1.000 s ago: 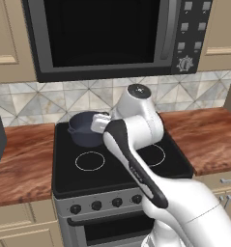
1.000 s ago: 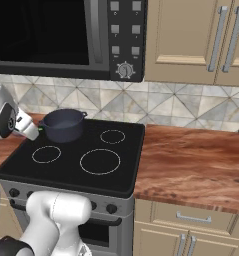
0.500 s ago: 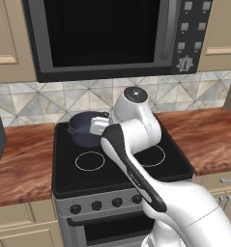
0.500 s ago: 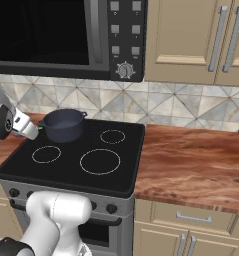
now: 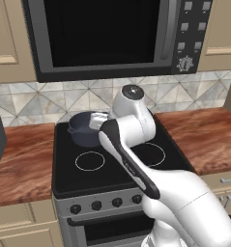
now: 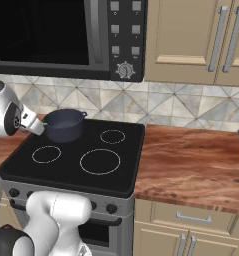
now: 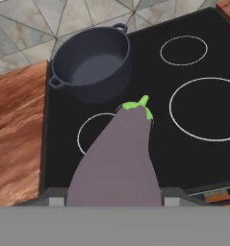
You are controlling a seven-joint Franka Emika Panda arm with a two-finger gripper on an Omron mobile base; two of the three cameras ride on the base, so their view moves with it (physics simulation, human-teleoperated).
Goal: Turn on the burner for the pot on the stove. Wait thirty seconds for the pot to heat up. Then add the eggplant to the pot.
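1. The tool (image 7: 115,204) is clenched on the eggplant (image 7: 119,158); its tips sit at the bottom of the hand view on either side of the purple body, which rises up the middle of the frame to a green cap.
2. In the right base view the tool's end (image 6: 31,123) shows at the left edge, just beside the pot; the eggplant itself cannot be made out there.
3. The pot (image 7: 93,62) is in the upper left of the hand view, open and upright, with two small side handles. It sits on the black glass of the stove (image 7: 193,144), apart from the eggplant's green tip.
4. In the left base view the pot (image 5: 83,128) stands at the back left of the stove (image 5: 68,173), partly hidden by the white arm (image 5: 131,159) crossing the centre of the frame.
5. White burner rings mark the glass; a row of black knobs (image 5: 96,205) runs along the grey front.
6. A brown wooden surface (image 6: 191,160) flanks the stove at the right of the right base view.
7. A microwave (image 5: 107,34) hangs along the top of the left base view.
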